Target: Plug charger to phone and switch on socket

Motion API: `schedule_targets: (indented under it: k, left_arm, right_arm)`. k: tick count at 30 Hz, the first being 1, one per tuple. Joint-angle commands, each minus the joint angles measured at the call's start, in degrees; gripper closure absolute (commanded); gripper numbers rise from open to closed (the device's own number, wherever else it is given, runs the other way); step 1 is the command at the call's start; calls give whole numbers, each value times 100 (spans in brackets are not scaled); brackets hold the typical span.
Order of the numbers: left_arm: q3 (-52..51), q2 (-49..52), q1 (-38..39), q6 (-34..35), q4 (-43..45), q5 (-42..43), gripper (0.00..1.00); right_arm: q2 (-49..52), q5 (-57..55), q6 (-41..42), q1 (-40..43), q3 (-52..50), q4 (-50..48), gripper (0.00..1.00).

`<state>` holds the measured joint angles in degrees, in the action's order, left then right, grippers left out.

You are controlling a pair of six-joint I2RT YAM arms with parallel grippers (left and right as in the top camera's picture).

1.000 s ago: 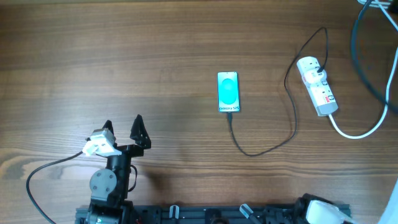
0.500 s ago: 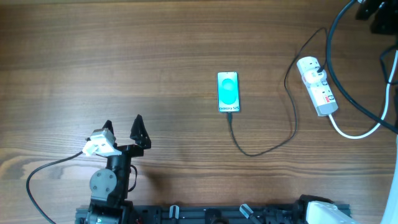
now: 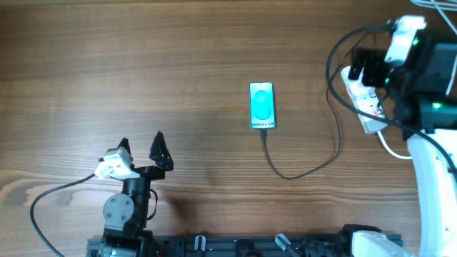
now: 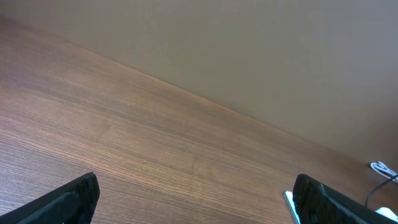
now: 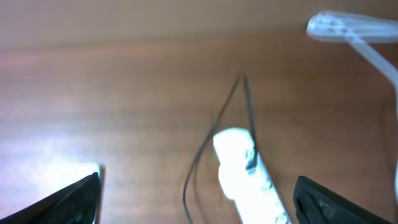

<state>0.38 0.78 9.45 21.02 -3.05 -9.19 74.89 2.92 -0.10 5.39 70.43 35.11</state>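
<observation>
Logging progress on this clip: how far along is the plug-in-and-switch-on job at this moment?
Looks done: the charger tip meets the lower edge of the phone, though seating can't be confirmed. In hand: the right gripper hovers open above the socket, holding nothing. Left to do: switching the socket on. The left gripper sits open, far from both.

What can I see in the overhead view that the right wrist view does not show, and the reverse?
Only overhead: the end of the charger at the phone's lower edge, and the open left gripper. Only right wrist, blurred: the spot where the charger joins the socket, hidden overhead under the right arm. Both: phone, socket, charger, wooden table.
</observation>
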Motion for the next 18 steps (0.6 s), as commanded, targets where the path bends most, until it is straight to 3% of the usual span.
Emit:
schedule_targets:
  k: [1,18]
  left_arm:
    - [-7,-61,2,-131,-26,-52,0]
    - [-7,-61,2,-131,-26,-52,0]
  right_arm:
    - [11,-33,22,-20,-673,-13,0]
    - [-35,-33,22,-31,-3558,-87,0]
